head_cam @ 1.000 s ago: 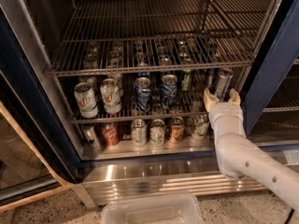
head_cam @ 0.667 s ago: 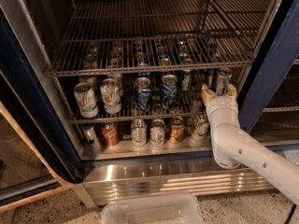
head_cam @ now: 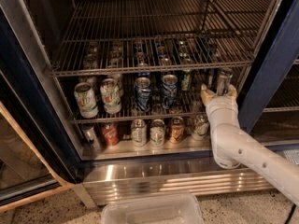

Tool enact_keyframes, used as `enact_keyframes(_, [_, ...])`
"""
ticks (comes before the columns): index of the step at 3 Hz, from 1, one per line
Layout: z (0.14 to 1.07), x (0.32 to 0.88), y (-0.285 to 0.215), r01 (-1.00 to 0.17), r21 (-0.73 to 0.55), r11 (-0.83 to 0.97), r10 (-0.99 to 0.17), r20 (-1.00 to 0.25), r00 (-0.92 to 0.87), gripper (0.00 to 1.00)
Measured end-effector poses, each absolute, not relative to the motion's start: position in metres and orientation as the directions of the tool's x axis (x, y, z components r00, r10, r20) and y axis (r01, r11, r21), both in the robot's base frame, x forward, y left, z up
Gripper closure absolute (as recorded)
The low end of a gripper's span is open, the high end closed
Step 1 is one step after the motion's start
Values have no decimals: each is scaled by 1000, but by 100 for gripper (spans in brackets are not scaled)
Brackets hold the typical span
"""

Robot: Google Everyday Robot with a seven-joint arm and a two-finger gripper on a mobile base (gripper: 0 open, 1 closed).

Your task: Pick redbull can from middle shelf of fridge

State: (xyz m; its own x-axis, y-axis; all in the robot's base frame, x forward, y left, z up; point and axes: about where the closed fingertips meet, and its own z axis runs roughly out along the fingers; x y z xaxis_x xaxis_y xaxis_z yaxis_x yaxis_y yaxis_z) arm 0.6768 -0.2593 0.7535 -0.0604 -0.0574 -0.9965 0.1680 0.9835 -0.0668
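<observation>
The redbull can [head_cam: 223,80] is slim and silver-grey and stands upright at the right end of the middle shelf [head_cam: 121,119], a dark wire rack in the fridge [head_cam: 275,59]. My gripper [head_cam: 218,93] reaches in from the lower right on a white arm. It is open, just in front of the can's lower part. Its yellowish fingertips [head_cam: 205,94] stand on either side of the can. I cannot tell whether they touch it.
Two white-and-green cans [head_cam: 86,99], two wider blue-and-silver cans [head_cam: 143,93] and a green can [head_cam: 186,80] share the shelf to the left. More cans [head_cam: 157,131] stand on the floor panel below. An upper wire rack [head_cam: 149,68] hangs close above. A clear plastic bin [head_cam: 154,211] sits on the floor.
My gripper has moved slightly up and deeper into the fridge, so its fingers now flank the base of the redbull can. The cans have not moved.
</observation>
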Motion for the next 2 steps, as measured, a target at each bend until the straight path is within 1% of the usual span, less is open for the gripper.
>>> enact_keyframes(2, [755, 682, -267, 197, -50, 979, -41, -998, -50, 40])
